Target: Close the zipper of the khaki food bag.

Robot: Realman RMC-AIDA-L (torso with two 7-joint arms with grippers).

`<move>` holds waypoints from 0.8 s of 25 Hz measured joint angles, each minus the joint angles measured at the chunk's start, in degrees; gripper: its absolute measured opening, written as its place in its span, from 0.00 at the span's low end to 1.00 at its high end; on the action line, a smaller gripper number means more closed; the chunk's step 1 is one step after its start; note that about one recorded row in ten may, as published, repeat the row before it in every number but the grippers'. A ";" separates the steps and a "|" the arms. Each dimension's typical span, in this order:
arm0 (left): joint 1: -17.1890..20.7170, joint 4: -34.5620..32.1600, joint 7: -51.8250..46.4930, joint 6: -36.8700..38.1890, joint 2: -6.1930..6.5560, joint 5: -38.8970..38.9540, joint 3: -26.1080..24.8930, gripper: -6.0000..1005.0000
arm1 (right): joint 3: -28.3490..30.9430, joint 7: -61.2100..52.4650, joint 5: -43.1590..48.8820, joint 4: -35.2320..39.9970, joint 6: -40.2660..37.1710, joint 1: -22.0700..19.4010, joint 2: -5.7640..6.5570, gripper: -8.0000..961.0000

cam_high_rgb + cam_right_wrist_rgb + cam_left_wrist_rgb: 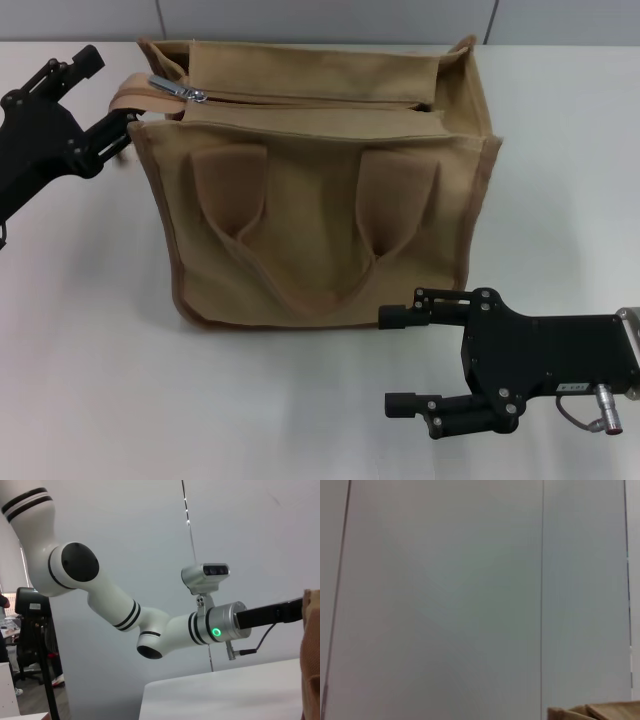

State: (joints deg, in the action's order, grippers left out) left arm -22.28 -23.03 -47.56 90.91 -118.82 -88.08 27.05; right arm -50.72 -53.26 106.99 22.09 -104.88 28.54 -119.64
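Observation:
The khaki food bag (320, 200) stands upright mid-table, a looped handle hanging down the front. The zipper (300, 100) runs along the top, and its silver pull tab (180, 90) lies at the bag's left end. A tan fabric end strip (135, 95) sticks out past that end. My left gripper (112, 88) is open at the bag's top left corner, with the strip between its fingers. My right gripper (395, 360) is open and empty, low in front of the bag's lower right corner. A corner of the bag shows in the left wrist view (600, 712) and an edge of it in the right wrist view (311, 650).
The white table (100, 380) extends to the left and front of the bag. A grey panelled wall (320, 20) stands behind it. The right wrist view shows my white left arm (115, 605) reaching toward the bag.

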 joint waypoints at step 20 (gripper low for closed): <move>-0.31 6.28 -0.81 0.40 -0.09 1.24 -2.39 0.22 | -0.40 9.14 -17.91 -9.79 -1.20 1.56 -0.14 0.80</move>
State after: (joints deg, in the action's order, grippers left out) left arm -22.59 -16.75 -48.37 91.31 -118.91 -86.84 24.66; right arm -51.13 -44.12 89.08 12.29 -106.09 30.10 -119.78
